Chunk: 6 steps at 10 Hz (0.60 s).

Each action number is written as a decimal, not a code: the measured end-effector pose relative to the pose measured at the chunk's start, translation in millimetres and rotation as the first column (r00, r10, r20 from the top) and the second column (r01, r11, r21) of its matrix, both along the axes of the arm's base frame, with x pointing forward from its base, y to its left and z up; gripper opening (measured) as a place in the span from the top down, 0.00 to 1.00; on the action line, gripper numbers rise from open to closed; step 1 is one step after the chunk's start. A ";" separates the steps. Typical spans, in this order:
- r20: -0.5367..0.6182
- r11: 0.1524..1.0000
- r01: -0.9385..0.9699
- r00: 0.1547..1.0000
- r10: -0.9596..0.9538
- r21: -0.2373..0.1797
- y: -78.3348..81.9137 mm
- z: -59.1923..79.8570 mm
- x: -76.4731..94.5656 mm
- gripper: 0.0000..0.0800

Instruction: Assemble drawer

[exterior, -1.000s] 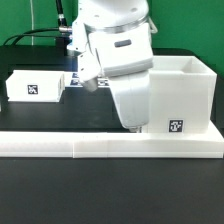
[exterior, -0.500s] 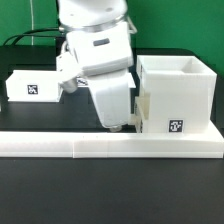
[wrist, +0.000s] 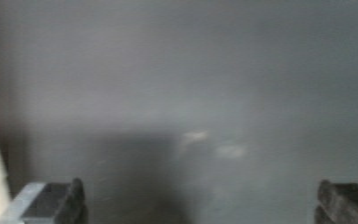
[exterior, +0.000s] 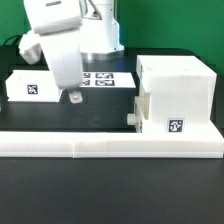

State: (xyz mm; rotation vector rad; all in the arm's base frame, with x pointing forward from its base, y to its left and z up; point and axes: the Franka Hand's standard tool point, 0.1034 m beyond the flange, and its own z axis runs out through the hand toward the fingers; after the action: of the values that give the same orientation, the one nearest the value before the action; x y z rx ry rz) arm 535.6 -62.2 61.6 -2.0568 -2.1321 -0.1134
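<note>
The tall white drawer shell stands at the exterior view's right against the rail, with a square tag on its front and a small white part sticking out at its lower left side. A smaller white box tray with a tag lies at the exterior view's left. My gripper hangs over the black table between them, close to the small tray, apart from both. In the wrist view the fingers stand wide apart with only blurred grey table between them. The gripper is open and empty.
The long low white L-shaped rail runs across the front of the table. The marker board lies flat behind the gripper. Black cables run at the back left.
My gripper has moved from the drawer shell's left side toward the exterior view's left, now near the small tray. The shell and the tray have not moved.
</note>
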 end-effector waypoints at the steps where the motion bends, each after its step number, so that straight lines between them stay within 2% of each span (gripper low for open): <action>1: -0.013 1.000 0.012 1.000 -0.011 0.002 -4.4 -3.2 -23.0 0.19; 2: -0.031 0.999 0.036 0.999 -0.036 -0.001 -6.4 -5.6 -31.9 0.19; 5: -0.032 0.998 0.055 0.998 -0.055 -0.003 -7.1 -6.0 -29.9 0.19; 6: -0.048 0.990 0.144 0.988 -0.144 -0.012 -7.0 -6.0 -30.0 0.19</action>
State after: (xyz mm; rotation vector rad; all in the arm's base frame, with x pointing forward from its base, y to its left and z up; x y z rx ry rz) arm 505.7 -69.2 55.6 -2.1938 -1.9585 -0.0729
